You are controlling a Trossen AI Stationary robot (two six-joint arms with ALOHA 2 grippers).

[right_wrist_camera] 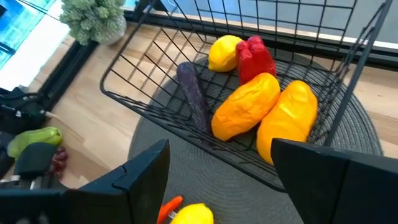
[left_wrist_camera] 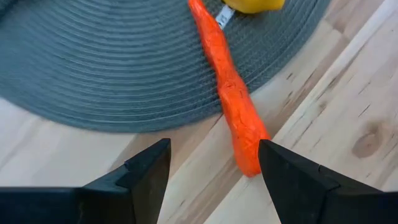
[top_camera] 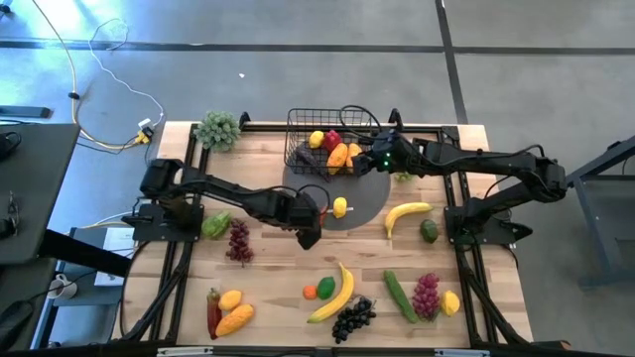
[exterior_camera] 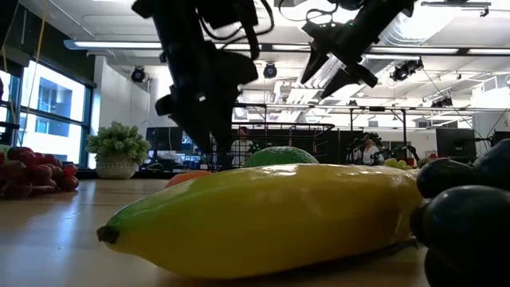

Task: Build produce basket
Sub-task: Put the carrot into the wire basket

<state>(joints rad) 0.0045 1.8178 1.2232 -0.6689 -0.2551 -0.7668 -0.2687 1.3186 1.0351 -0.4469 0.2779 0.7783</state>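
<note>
Five or so pieces lie in the basket (right_wrist_camera: 155, 87); most produce is scattered on the table (top_camera: 268, 297); left gripper (left_wrist_camera: 211, 174), spread, hovers over the carrot (left_wrist_camera: 233, 99); right gripper (right_wrist_camera: 217, 168), spread, above the basket.

Two dark, near-black jointed arms, slim links between bulkier rounded joints, each rising from a black block base on a black tube frame. Small green light glowing on the wrist housing just behind the right gripper (top_camera: 369, 157); black cables looping along the upper links in the low view. Matte black, flat, wedge-shaped fingers (left_wrist_camera: 146, 171) with angular edges on the left gripper (top_camera: 310, 236), same on the right.
</note>
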